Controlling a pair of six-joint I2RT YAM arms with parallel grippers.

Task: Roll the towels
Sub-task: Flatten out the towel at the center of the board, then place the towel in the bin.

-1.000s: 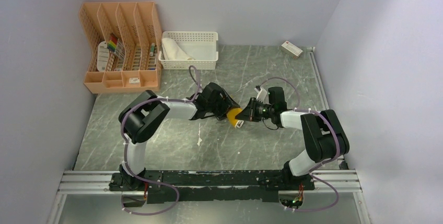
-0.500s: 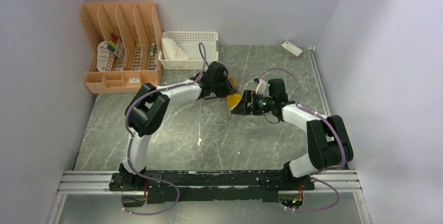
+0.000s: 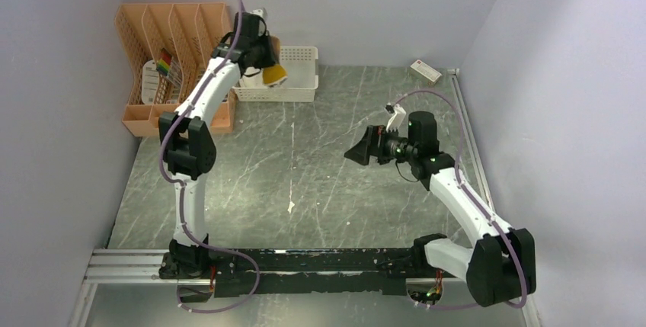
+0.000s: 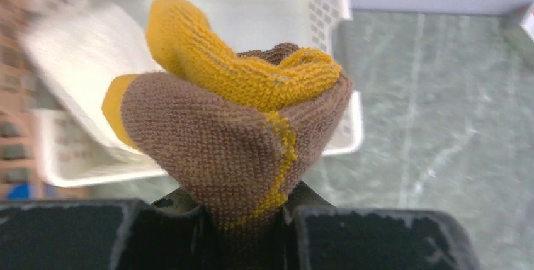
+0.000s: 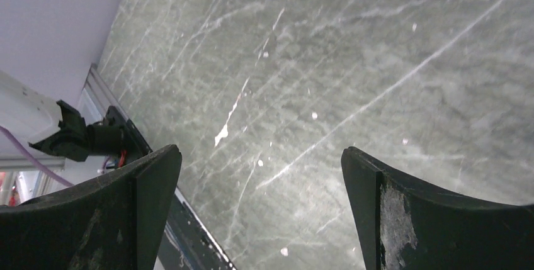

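My left gripper is shut on the mustard-yellow and brown towel, which is bunched into a roll and hangs above the white lattice basket at the back. In the left wrist view the roll bulges out from between the jaws of that gripper. Below it the white towel lies in the basket. From above, the white towel is partly hidden by the arm. My right gripper stands open above the bare table at mid-right, with nothing between its fingers.
An orange file organizer with small items stands at the back left beside the basket. A small box lies at the back right by the wall. The arms' mounting rail runs along the near edge.
The right gripper opened, let go of the yellow towel and rose. The left arm closed on the towel and carried it from mid-table up and back, over the basket.
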